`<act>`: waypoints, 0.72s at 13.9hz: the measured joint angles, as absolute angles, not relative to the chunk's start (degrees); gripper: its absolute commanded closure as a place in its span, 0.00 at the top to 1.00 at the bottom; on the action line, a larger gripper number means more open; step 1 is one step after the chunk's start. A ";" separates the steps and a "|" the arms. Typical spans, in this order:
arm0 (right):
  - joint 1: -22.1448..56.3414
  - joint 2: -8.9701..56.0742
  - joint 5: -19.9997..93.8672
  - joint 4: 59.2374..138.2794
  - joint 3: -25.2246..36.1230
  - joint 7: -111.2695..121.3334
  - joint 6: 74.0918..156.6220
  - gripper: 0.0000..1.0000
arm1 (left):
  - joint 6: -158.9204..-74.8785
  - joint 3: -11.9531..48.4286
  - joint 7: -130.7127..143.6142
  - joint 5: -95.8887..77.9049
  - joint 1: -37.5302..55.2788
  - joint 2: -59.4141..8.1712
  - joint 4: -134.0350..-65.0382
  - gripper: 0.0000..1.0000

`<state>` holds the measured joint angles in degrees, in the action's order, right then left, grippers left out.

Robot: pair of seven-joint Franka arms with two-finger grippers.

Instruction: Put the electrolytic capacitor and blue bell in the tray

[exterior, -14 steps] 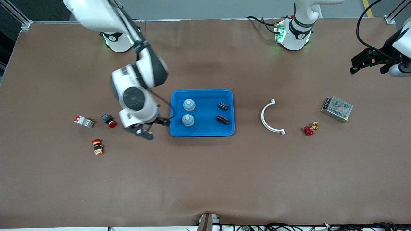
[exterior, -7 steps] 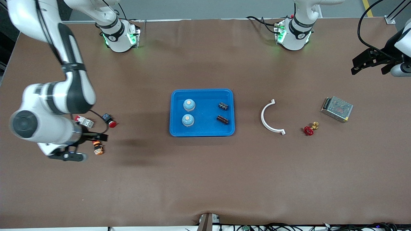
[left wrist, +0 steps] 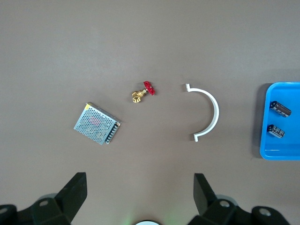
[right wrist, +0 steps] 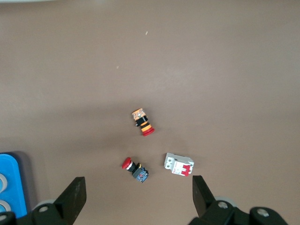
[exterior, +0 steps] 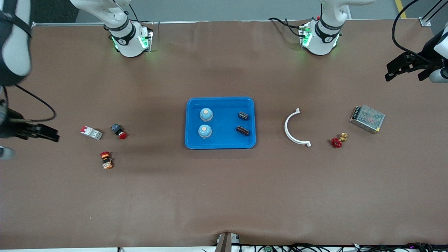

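The left tool (exterior: 407, 68) hangs wide open and empty over the tabletop (exterior: 224, 196) at the left arm's end. The right tool (exterior: 38, 132) (equally wide, equally empty) hangs over the right arm's end. In the tray (exterior: 220, 144) at mid-tabletop sit two blue bells (exterior: 206, 114) and two electrolytic capacitors (exterior: 243, 115).

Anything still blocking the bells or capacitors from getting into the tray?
Nothing visible does: both blue bells and both capacitors already lie in the tray. The left gripper and right gripper hang open, empty, at the table's ends.
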<state>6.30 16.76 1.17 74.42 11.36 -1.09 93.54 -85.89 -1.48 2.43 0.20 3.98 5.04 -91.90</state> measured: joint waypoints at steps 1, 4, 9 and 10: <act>5.55 15.24 1.18 74.41 11.56 -1.08 92.35 1.00 | -85.89 -1.48 2.43 0.20 3.97 5.05 -91.89 1.00; 2.32 13.16 1.31 73.98 11.56 -0.78 88.13 1.00 | -85.89 -1.49 2.43 0.20 3.90 5.12 -91.88 1.00; 0.50 8.38 1.42 72.73 10.81 -0.53 83.35 1.00 | -85.89 -1.51 2.43 0.20 3.69 5.19 -91.87 1.00; 0.50 7.33 1.41 72.73 10.75 -0.53 82.35 1.00 | -85.89 -1.51 2.43 0.20 3.68 5.19 -91.87 1.00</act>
<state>0.50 7.33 1.41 72.73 10.75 -0.53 82.35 -85.89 -1.51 2.43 0.20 3.68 5.19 -91.87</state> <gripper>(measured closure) 0.000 0.000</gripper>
